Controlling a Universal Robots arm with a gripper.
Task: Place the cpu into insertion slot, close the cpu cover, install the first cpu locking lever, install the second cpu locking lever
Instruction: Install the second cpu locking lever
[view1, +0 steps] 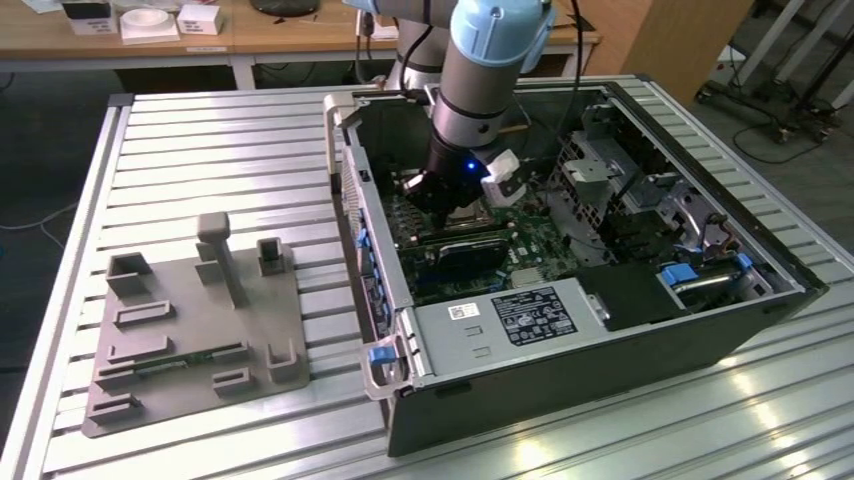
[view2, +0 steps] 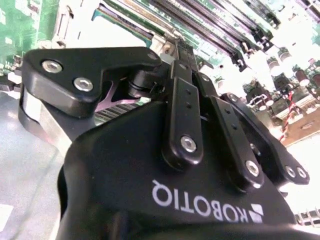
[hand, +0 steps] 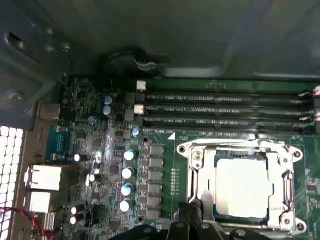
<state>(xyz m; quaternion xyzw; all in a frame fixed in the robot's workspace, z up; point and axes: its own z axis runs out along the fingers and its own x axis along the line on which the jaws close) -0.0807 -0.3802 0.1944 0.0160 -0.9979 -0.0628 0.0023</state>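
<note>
My gripper (view1: 447, 195) was down inside the open computer case (view1: 587, 330), low over the green circuit board (hand: 165, 170). In the first wrist view its black finger links (hand: 192, 227) sat right at the edge of the insertion slot (hand: 195, 160). I could not tell how far the gripper was open, nor whether it had hold of anything; the fingertips were hidden by the gripper's own body in the second wrist view (view2: 195, 85).

The cpu (hand: 244, 182) lay flat in the insertion slot, silvery top up, seated square inside the rim. The cpu cover (hand: 280, 172) lay down flat around the cpu, its window framing the chip. Whether either locking lever was latched I could not make out.

Relative to the insertion slot: four long memory slots (hand: 225, 110) ran parallel just beside it, between it and the case wall. A row of round capacitors (hand: 127, 172) stood near it on the board. In the exterior view, a grey box with a white label (view1: 514, 315) sat near the slot, and a grey fixture block (view1: 194, 330) rested well apart from the case on the slatted metal counter (view1: 200, 140).
</note>
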